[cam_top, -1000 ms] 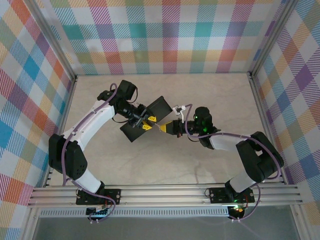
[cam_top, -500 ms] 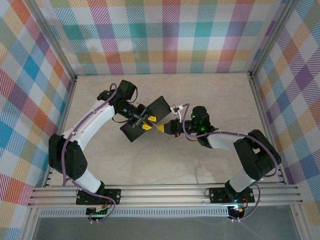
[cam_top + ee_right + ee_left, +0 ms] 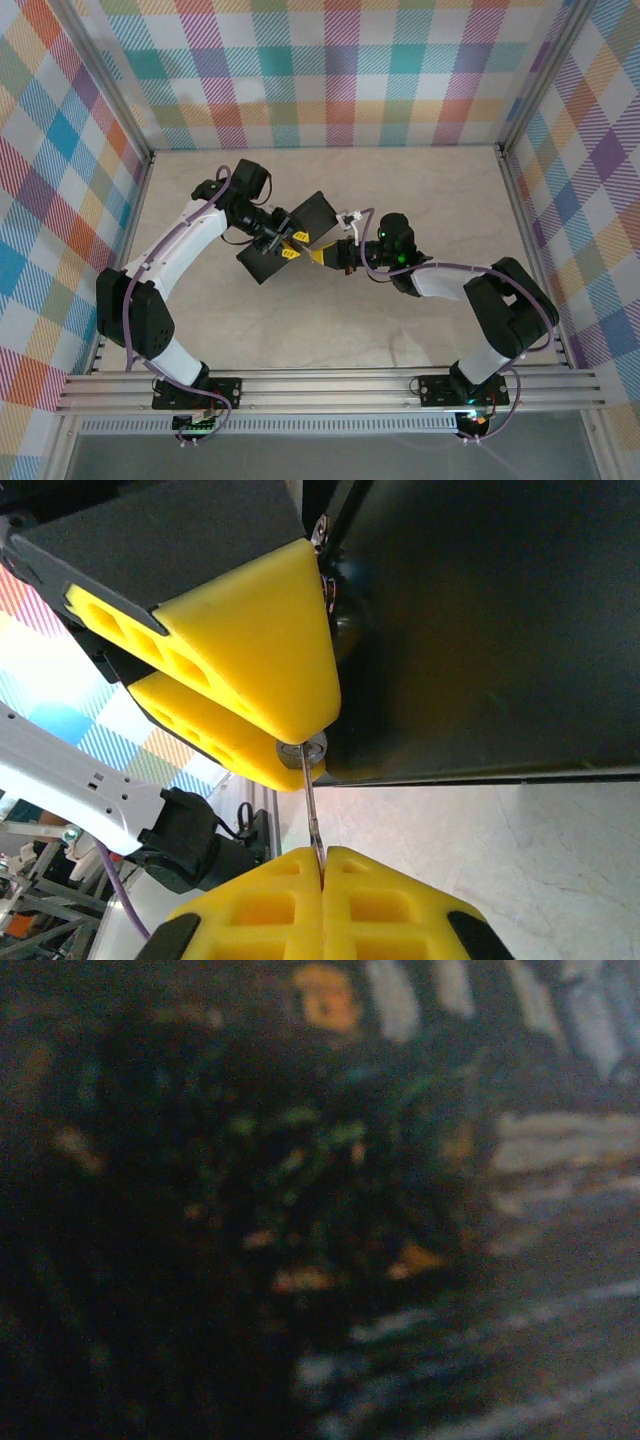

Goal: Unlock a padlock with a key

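Since a second ago the right claw [image 3: 322,858] has edged left; it pinches the key [image 3: 312,815], whose tip meets the padlock [image 3: 312,748] just ahead, clamped in the left claw [image 3: 289,246].

The top external camera sits high above and behind the arm bases, looking steeply down on the whole table [image 3: 420,190], far enough back to take in both arms and the plaid walls. The right wrist camera rides very close, facing out past its own end effector [image 3: 322,855] along the key [image 3: 312,815] to the black box [image 3: 480,630] and the left end effector [image 3: 318,742]. The left wrist camera is pressed so near a dark surface that its view is dim and blurred. The top and right wrist views share the mid-table spot where both end effectors meet the box.
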`<state>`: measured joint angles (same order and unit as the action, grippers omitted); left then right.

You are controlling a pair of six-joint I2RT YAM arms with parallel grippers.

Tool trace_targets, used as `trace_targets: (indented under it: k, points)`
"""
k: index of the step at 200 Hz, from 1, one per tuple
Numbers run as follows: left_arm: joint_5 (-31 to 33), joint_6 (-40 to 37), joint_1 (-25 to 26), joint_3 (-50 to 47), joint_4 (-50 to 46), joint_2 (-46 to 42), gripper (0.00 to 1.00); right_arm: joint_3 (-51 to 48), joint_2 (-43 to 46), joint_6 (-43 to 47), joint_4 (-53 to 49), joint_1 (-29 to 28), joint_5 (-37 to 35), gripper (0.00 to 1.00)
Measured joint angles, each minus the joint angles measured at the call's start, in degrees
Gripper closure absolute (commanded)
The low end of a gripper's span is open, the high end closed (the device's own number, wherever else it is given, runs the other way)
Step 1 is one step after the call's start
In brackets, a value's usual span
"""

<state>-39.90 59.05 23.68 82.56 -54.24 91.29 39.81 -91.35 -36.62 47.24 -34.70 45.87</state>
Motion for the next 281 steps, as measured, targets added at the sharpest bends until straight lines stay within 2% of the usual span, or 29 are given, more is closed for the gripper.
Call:
trace_targets:
  k: [117,186,242,281]
  points:
    - [0.7,-4.8,0.1,2.9,-5.3,0.3,1.0,1.1,3.2,3.1,-3.9,-2.9,-5.3,0.98]
    - [2.8,-4.0,0.6,3.2,-5.0,0.4,1.0,4.0,0.9,-0.1,-3.7,-3.7,-6.0,0.95]
    - [4.2,-2.9,0.7,2.2,-2.1,0.4,1.0,4.1,2.5,-0.3,-7.1,-4.2,-9.7,0.75]
    - [3.2,-2.7,-0.5,-0.7,0.9,0.5,1.0,1.5,12.1,5.5,-18.3,-4.9,-15.4,0.7]
